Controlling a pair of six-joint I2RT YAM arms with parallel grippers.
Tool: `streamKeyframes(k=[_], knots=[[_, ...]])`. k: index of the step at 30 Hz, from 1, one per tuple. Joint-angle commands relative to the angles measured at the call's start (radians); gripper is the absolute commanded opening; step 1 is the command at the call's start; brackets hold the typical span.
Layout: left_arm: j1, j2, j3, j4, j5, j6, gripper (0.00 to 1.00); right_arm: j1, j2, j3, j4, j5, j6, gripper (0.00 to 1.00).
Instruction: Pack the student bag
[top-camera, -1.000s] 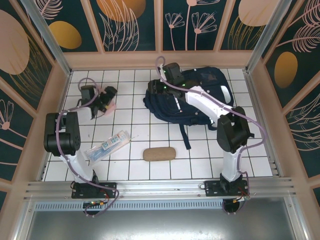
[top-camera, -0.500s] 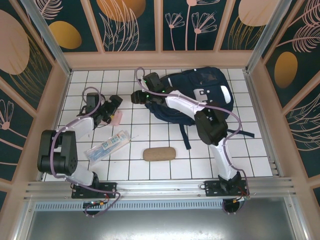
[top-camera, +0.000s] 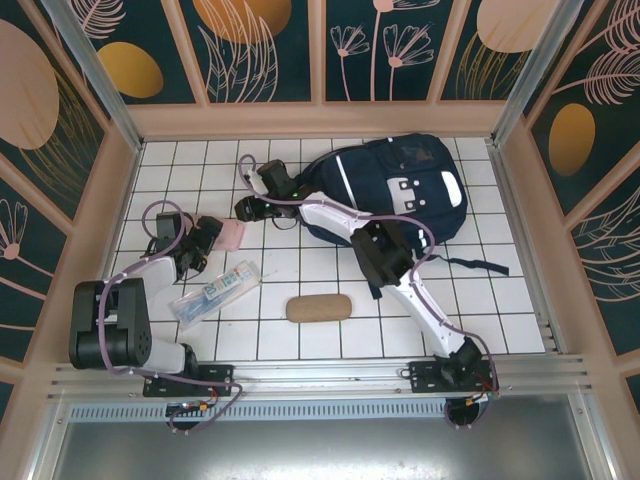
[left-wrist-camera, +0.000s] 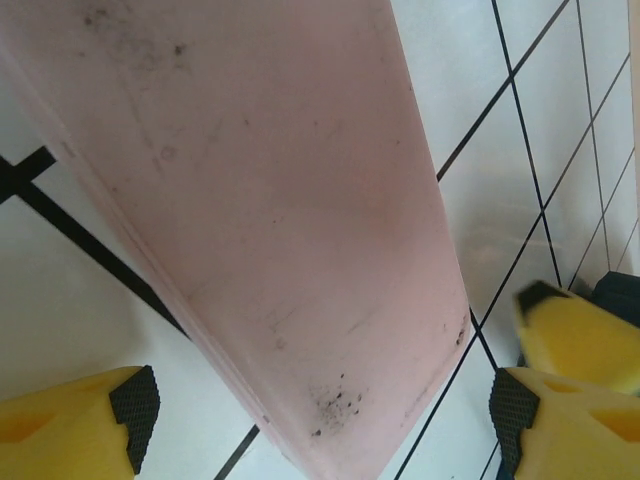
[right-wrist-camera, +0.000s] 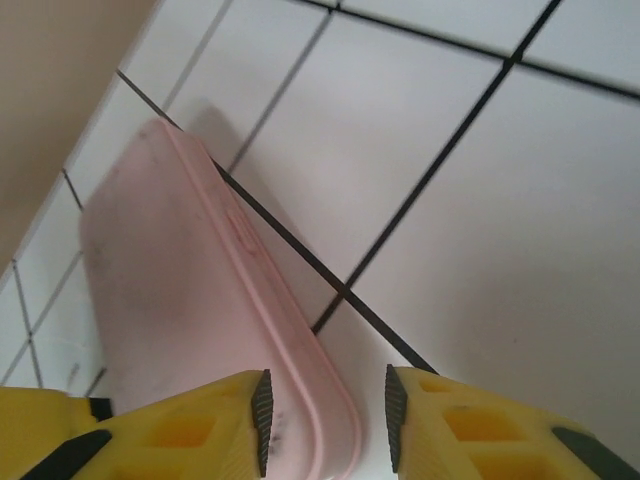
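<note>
Scanning from the left of the white tiled table (top-camera: 330, 345): left gripper (top-camera: 203, 242) sits low over the tiles, just left of a flat pale-pink rectangular plastic box (top-camera: 232, 235); jaws spread wide; in the left wrist view its yellow fingers (left-wrist-camera: 70, 425) with black pads stand either side of the box's rounded end, touching neither side; nothing held. Nearer the arm bases, a clear plastic packet (top-camera: 216, 289) with blue-and-white contents lies diagonally on the tiles, apart from the box. Box lies flat on the table; its surface is scuffed, with dark specks near one corner. Right gripper (top-camera: 247, 207) hangs just past the box's far end, its arm stretched across from the right base; in the right wrist view the jaws are drawn to a narrow gap astride one corner of the box; one pad (right-wrist-camera: 262, 420) looks close against the box's side, while a sliver of white tile shows between the box and the other pad; not clamped, nothing lifted. Centre front: tan oblong soft pouch (top-camera: 319, 308), alone on the tiles, well apart from both grippers. Right of centre, toward the back wall: large navy-blue fabric backpack (top-camera: 405, 185) with thin white stripes and light grey patches, lying flat with its front panel up; right arm crosses its near-left edge; a dark strap (top-camera: 480, 264) trails off its near side to the right; whether its zip is open, cannot tell.
</note>
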Motion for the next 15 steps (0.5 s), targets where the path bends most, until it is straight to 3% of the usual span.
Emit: streamKeyframes(k=[1, 15], knots=[[0.011, 0.023, -0.015, 0.088, 0.016, 0.030, 0.87, 0.015, 0.042, 0.047, 0.019, -0.030, -0.023, 0.38], [0.024, 0.093, -0.050, 0.288, 0.107, 0.047, 0.81, 0.069, 0.031, -0.037, -0.032, -0.252, -0.012, 0.31]])
